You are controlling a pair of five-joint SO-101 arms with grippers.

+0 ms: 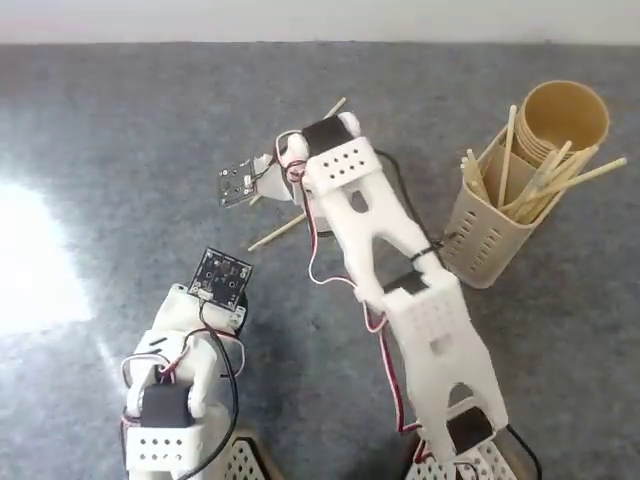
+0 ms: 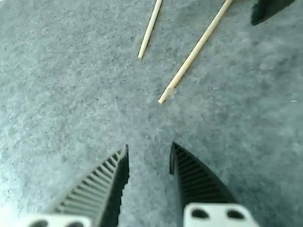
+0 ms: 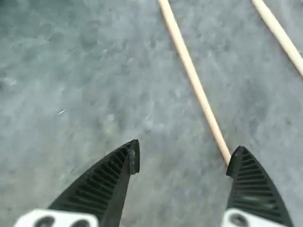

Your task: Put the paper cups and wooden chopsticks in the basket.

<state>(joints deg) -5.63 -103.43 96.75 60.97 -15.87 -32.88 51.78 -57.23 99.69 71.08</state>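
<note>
High view: the basket (image 1: 480,245), far right, holds stacked paper cups (image 1: 565,115) and several chopsticks (image 1: 560,180). 2 loose chopsticks lie near centre.

Left wrist view: left gripper (image 2: 149,153), fingers narrowly parted. 2 loose chopsticks (image 2: 194,52) lie ahead, apart from it.

Right wrist view: right gripper (image 3: 184,153), fingers wide. 1 loose chopstick (image 3: 191,73) ends just beside 1 fingertip.

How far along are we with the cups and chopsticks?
Done: the cups and several chopsticks stand in the basket. In hand: nothing is gripped; the right gripper is open low over one of two loose chopsticks on the table, one fingertip by its end. The left gripper is open and empty, farther back. Left: both loose chopsticks.
</note>
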